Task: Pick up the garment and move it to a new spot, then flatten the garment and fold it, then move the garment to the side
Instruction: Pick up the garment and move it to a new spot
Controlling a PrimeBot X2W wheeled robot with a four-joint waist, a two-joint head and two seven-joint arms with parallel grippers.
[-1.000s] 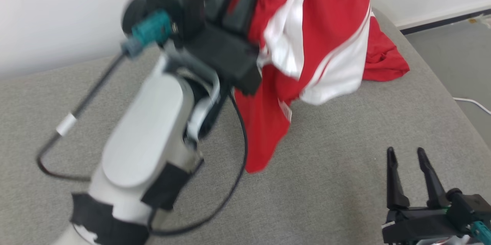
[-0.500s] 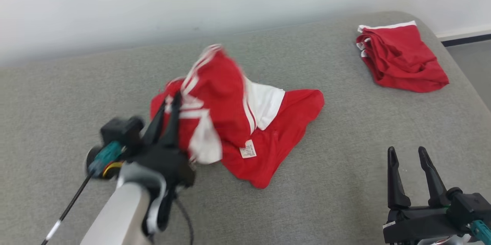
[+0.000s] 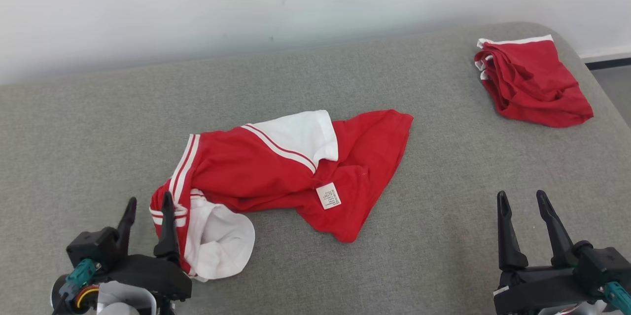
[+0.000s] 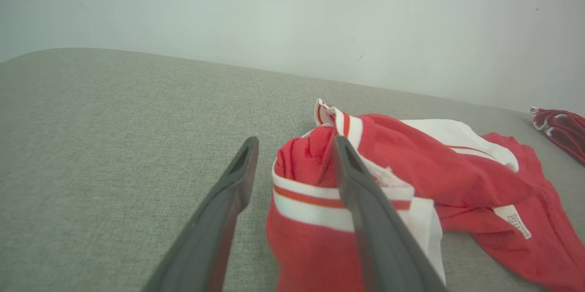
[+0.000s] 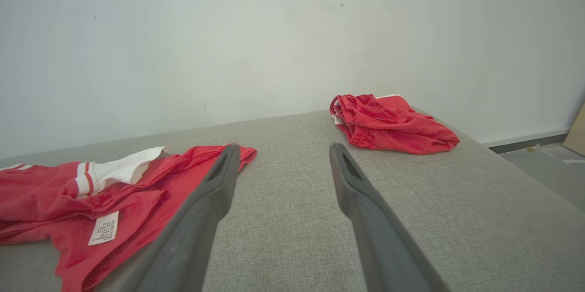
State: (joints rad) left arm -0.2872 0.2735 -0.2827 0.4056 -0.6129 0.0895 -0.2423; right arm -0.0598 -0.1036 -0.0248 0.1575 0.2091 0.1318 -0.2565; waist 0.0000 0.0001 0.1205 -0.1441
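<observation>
Right beside the spread, empty left hand (image 3: 150,199), the garment (image 3: 256,167) runs lengthwise up-right, well apart from the right hand (image 3: 521,193), spread too.

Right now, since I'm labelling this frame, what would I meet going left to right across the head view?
left gripper → crumpled red-and-white garment → folded red garment
</observation>
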